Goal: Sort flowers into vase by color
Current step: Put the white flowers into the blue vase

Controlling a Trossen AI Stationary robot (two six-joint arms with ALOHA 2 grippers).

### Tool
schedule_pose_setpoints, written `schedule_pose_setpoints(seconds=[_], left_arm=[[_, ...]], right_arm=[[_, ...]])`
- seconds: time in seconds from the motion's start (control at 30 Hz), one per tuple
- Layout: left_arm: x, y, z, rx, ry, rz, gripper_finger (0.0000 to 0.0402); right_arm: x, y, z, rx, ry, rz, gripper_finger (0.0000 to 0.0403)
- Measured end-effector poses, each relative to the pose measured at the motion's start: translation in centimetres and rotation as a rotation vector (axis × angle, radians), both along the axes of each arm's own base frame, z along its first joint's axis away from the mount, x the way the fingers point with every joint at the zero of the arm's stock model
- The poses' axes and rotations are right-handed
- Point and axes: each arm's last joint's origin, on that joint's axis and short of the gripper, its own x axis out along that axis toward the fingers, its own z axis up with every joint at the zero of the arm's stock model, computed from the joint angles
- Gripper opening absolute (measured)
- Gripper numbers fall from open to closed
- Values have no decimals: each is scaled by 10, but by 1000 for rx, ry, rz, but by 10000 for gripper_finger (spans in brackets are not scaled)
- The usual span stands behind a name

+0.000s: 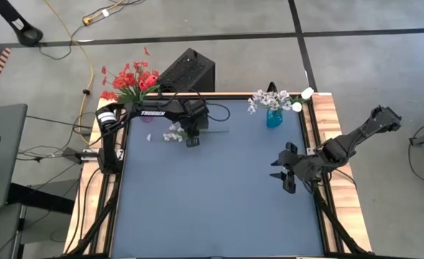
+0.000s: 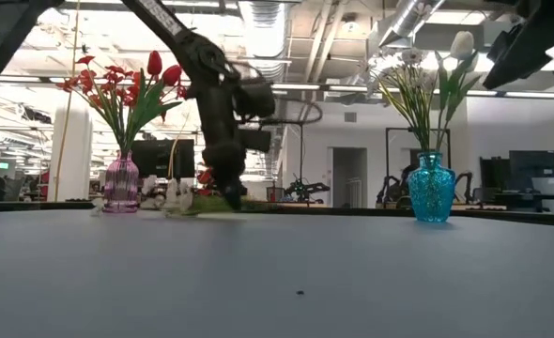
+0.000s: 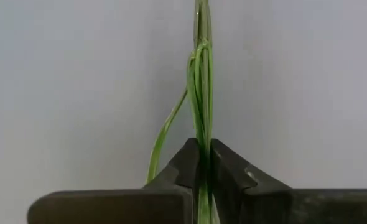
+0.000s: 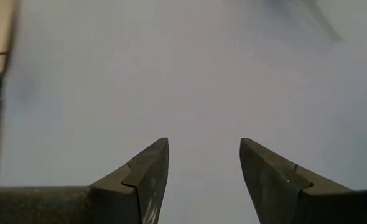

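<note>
A white-bloomed flower (image 1: pixel 173 134) lies on the grey table near its far left part, its thin green stalk (image 3: pixel 201 87) running under my left gripper (image 1: pixel 192 138), which is shut on it. A pink vase (image 2: pixel 121 183) at the far left corner holds red flowers (image 1: pixel 129 79). A blue vase (image 1: pixel 274 118) near the far right holds white flowers (image 1: pixel 273 99). My right gripper (image 1: pixel 285 175) hovers open over the table's right side, touching nothing. My left gripper pinches the white flower's green stalk (image 3: pixel 202 134) between its two fingers, coming from above and pointing down, with the fingers across the stalk. The flower lies low at the table (image 2: pixel 197 208), blooms toward the table's left.
The dark table (image 1: pixel 212 201) has wooden rails (image 1: pixel 325 122) along its left and right sides. A black box (image 1: pixel 188 72) stands beyond the far edge, with cables on the floor. Wide bare table lies between the arms and toward the near edge.
</note>
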Motion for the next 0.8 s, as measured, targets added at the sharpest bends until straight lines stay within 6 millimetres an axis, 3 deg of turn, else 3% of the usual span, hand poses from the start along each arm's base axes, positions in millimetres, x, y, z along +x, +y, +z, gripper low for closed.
schedule_pose_setpoints(seconds=[0.2, 0.47, 0.6, 0.8], left_arm=[[3, -37, 31, -55, -61, -86, 10], [3, -122, 69, -28, -72, -310, 2], [-3, -169, 80, 57, -51, -385, 1], [-10, -221, 81, 214, -21, -465, 1]], right_arm=[[13, 22, -5, 57, -12, 94, 223], [34, 55, -10, 158, -113, 169, 223], [50, 58, -6, 172, -224, 179, 223], [82, 56, -12, 19, -340, 239, 223]])
